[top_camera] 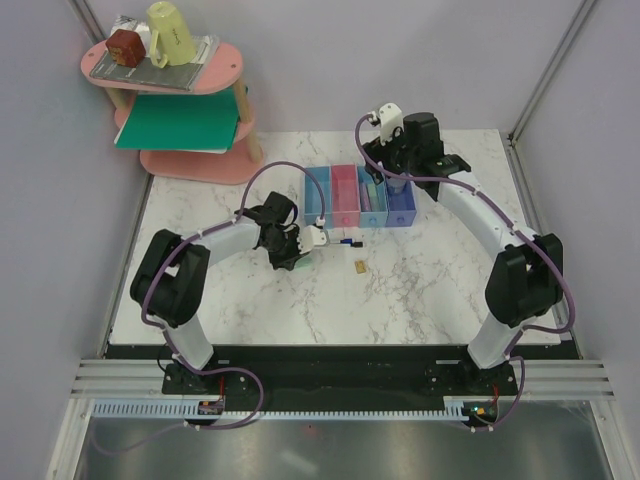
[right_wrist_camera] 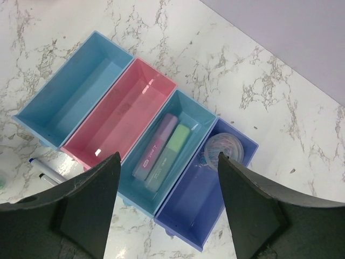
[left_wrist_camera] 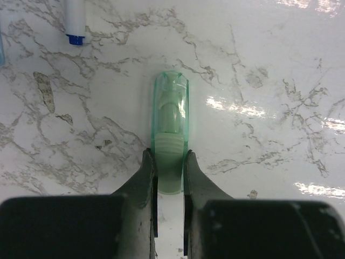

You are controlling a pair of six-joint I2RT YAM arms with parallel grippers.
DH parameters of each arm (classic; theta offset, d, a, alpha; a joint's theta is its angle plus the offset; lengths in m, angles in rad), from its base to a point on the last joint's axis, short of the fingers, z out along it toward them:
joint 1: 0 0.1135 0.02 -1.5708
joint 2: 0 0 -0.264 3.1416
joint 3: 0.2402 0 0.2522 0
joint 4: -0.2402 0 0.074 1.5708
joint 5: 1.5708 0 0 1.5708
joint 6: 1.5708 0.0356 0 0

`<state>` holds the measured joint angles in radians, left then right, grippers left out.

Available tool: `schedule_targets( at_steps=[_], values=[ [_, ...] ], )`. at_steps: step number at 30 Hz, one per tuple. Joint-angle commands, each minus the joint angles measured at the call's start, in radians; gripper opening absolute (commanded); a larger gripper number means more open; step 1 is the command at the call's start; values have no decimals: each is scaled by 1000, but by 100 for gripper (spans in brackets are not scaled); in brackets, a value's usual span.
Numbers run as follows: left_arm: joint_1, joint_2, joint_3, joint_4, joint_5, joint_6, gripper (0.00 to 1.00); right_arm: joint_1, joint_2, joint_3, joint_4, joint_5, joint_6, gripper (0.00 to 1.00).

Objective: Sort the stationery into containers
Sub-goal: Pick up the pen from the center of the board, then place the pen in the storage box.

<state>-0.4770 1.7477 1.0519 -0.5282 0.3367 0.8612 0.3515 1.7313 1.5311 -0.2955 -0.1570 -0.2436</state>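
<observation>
My left gripper [left_wrist_camera: 170, 157] is shut on the near end of a pale green bar [left_wrist_camera: 171, 116] that lies on the marble table; in the top view it [top_camera: 300, 248] is left of the bins. A blue-capped marker [left_wrist_camera: 75, 21] lies beyond it. The row of bins has a light blue [right_wrist_camera: 75, 91], a pink [right_wrist_camera: 124, 113], a second light blue [right_wrist_camera: 197, 103] and a purple-blue one [right_wrist_camera: 199, 205]. The second light blue bin holds a pink bar [right_wrist_camera: 156, 143] and a green bar [right_wrist_camera: 173, 148]. The purple-blue bin holds a round roll [right_wrist_camera: 223, 148]. My right gripper [right_wrist_camera: 168, 162] hangs open and empty above the bins.
Two markers [top_camera: 345, 241] lie just in front of the bins [top_camera: 345, 195], and a tiny tan block [top_camera: 358, 266] lies nearer me. A pink tiered shelf [top_camera: 190, 160] with a yellow cup [top_camera: 172, 32] and red-brown block [top_camera: 126, 45] stands at the back left.
</observation>
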Motion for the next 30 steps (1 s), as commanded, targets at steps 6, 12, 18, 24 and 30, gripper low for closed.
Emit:
schedule_targets(
  at_steps=[6,12,18,24,30],
  values=[
    [-2,-20,224,-101,24,-148,2,-48,-75,-25,-10,36,10,80],
    [-2,22,448,-119,21,-290,2,-80,-108,-86,-8,53,17,80],
    [8,177,670,-101,-37,-535,2,-103,-141,-144,4,51,24,80],
    [8,351,881,-101,-146,-619,2,-103,-176,-212,-80,-79,-55,79],
    [11,438,919,-96,-272,-613,2,-97,-239,-273,-177,-243,-92,78]
  ],
)
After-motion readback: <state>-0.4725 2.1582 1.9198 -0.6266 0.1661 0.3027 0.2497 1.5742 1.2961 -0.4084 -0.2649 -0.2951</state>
